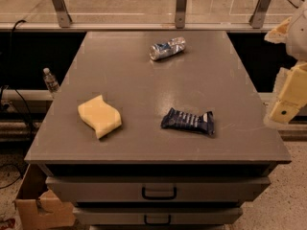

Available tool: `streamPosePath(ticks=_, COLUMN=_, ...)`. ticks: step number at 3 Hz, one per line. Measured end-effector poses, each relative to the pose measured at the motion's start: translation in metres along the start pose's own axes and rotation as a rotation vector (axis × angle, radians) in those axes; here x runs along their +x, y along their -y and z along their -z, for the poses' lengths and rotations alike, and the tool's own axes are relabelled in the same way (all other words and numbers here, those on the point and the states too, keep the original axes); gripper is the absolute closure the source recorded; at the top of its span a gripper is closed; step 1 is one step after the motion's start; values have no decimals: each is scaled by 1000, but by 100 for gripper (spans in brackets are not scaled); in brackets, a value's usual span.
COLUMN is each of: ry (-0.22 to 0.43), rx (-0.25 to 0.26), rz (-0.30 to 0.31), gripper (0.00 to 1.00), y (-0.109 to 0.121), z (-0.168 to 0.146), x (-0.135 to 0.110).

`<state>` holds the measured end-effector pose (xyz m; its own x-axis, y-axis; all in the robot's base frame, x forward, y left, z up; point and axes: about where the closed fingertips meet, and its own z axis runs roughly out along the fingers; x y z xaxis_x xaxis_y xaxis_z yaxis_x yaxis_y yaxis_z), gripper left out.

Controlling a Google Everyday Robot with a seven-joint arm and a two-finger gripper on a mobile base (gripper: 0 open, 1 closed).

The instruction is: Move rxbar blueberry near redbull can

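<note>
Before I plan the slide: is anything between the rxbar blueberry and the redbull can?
Nothing visible: bare table between rxbar blueberry and redbull can. The sponge sits left; the hand hangs off the right edge.

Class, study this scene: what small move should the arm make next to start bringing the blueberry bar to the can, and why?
Probably swing the gripper leftward until it is above the rxbar blueberry. The gripper hangs beyond the right edge of the table, while the bar lies untouched near the front, far from the redbull can on its side at the back.
</note>
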<state>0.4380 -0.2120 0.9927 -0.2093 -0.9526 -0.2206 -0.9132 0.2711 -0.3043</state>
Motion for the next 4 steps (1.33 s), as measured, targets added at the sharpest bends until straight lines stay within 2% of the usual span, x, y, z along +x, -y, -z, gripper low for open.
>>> streamPosePath(ticks=1, ry=0, rx=1, rz=0, gripper=0, y=0, z=0, x=0)
streamPosePath(ticks=2, ry=17, rx=0, rz=26, gripper=0, y=-7, z=-10, x=-18)
streamPosePath(ticks=3, ry=41, rx=-4, rz=37, gripper=0, y=-18, z=-30, x=-41)
streamPosePath(ticks=4, ry=63, rx=-3, rz=48, gripper=0, y=-19, z=-57, x=-52)
